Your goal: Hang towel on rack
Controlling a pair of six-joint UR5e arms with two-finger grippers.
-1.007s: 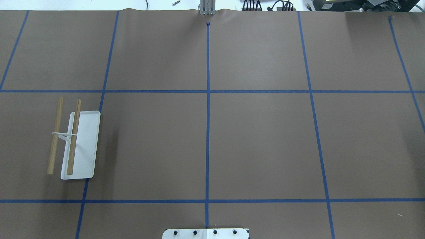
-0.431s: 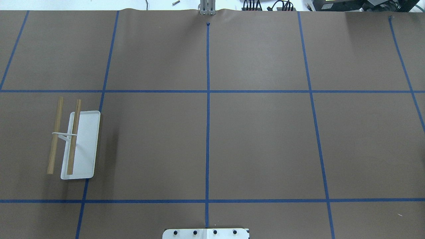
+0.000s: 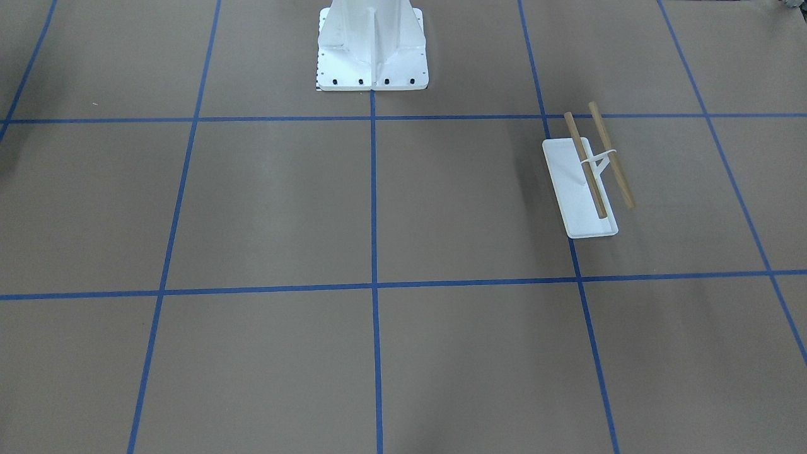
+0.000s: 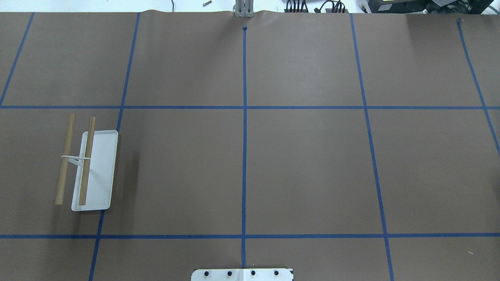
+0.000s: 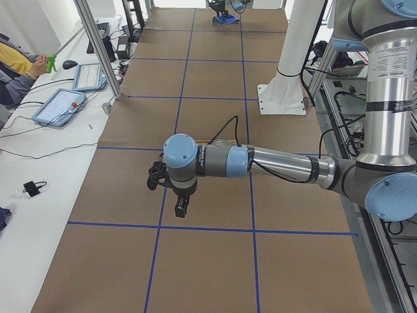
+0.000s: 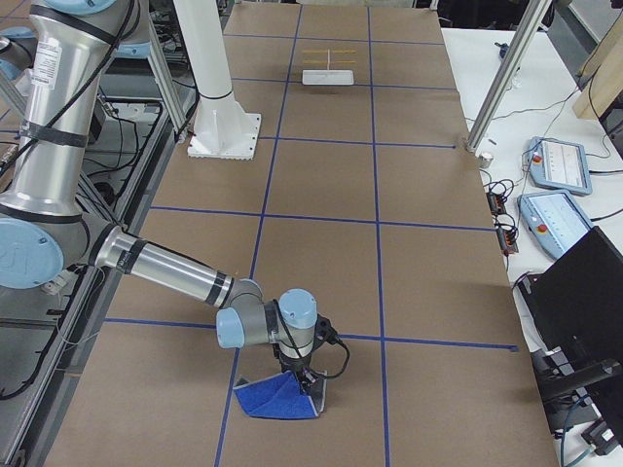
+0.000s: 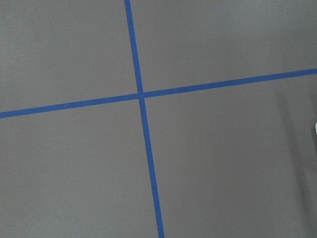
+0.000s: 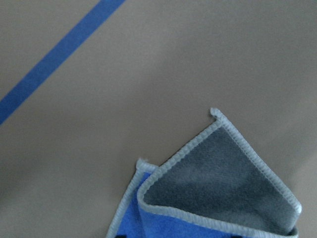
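The rack stands on the robot's left side of the table, a white tray base with two wooden dowel bars, both bare. It also shows in the front view and far off in the right view. The blue towel lies on the table at the robot's far right end, one corner folded over to show its grey underside. My right gripper is down at the towel's edge. My left gripper hangs above bare table. I cannot tell whether the left gripper is open or shut; the right is mostly open.
The white bolted pedestal stands at the robot's edge of the table. Blue tape lines cross the brown surface. Tablets and a metal post sit on the operators' side, where a person sits.
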